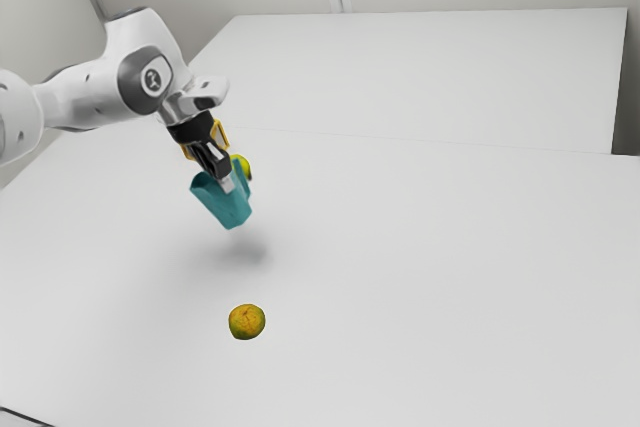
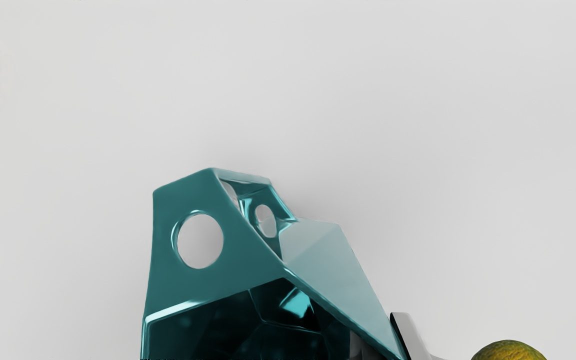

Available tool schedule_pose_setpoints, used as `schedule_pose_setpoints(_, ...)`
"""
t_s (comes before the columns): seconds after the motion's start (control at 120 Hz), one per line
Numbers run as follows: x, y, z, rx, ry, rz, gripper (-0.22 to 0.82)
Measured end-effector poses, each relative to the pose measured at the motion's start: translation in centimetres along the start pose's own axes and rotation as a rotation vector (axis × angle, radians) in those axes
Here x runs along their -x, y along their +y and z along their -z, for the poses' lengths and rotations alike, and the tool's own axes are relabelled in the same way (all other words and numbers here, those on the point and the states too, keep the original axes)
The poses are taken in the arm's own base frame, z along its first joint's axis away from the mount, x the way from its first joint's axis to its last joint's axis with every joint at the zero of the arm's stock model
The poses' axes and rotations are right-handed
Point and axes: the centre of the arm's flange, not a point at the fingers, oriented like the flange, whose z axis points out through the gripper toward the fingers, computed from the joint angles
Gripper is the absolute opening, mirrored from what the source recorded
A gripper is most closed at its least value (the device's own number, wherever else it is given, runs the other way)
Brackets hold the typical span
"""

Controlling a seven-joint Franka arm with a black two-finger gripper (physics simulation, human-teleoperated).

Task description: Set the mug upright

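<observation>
Teal and tilted, the mug [image 1: 221, 206] hangs over the table [image 1: 420, 277], its wall clamped in the gripper [image 1: 227, 184], base toward the exterior view's five o'clock, and could topple if let go before that base sits flat.

Legible markings: 0. The small pale emblem [image 1: 152, 79] on the white robot arm's [image 1: 83, 97] round grey joint cover [image 1: 131, 76] is unreadable.

Exterior view: set well back at the arm's [image 1: 88, 97] side, angled down across the counter [image 1: 420, 247]. Wrist view: mounted at the arm's end, close above the mug [image 1: 222, 205], facing the counter. Shared: mug, mottled fruit [image 1: 247, 322], yellow-green ball [image 1: 245, 165], some counter.
</observation>
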Motion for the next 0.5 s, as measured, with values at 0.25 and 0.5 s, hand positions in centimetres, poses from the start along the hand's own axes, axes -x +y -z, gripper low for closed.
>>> schedule_pose_setpoints(0.25, -1.2, 1.7, -3.5, -0.108, -0.02, 0.035, -0.18)
schedule_pose_setpoints(0.5, -1.6, 1.2, -7.0, -0.122, -0.045, 0.105, -0.18)
